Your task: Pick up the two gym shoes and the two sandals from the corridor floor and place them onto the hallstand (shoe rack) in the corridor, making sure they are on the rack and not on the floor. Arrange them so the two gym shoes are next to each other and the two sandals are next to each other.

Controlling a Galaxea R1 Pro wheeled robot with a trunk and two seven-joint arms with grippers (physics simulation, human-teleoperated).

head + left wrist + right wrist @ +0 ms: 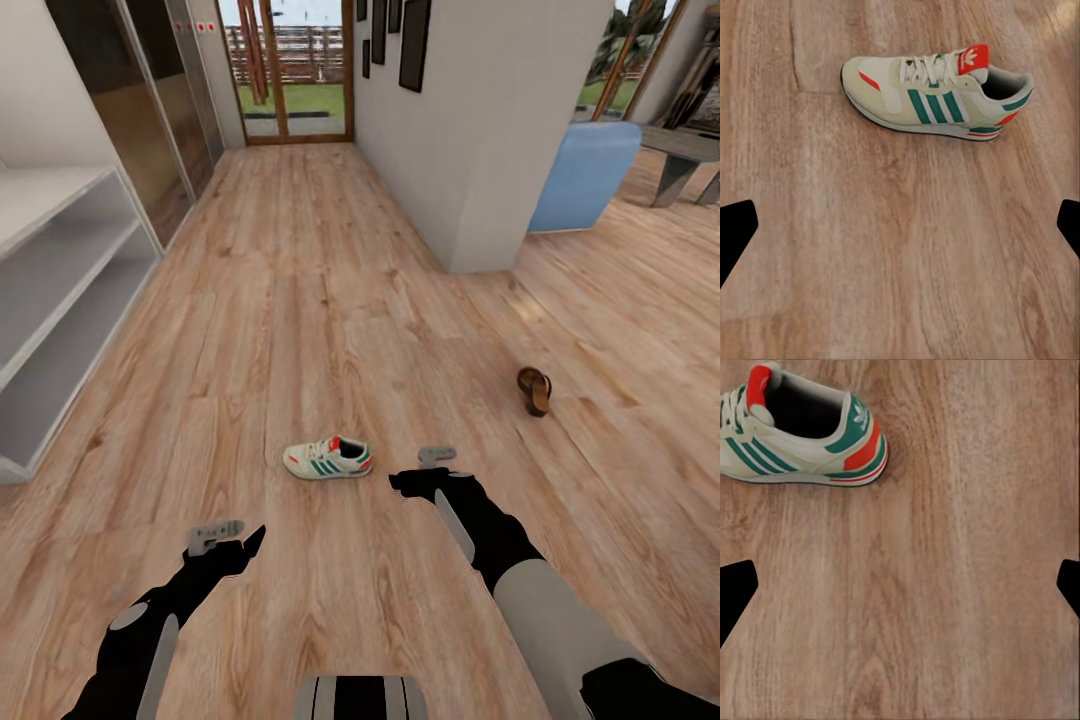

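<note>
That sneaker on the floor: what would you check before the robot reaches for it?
1. Gym shoe upright on the corridor floor, nothing on it: ok.
2. Right gripper open and empty, fingers wide in its wrist view: ok.
3. Left gripper open and empty: ok.
4. Either gripper around the shoe: not ok, both hover short of it.
5. Hallstand shelves free for shoes: ok on the part in view.
6. Sandal clear of the reach path: ok, well off to the right.
</note>
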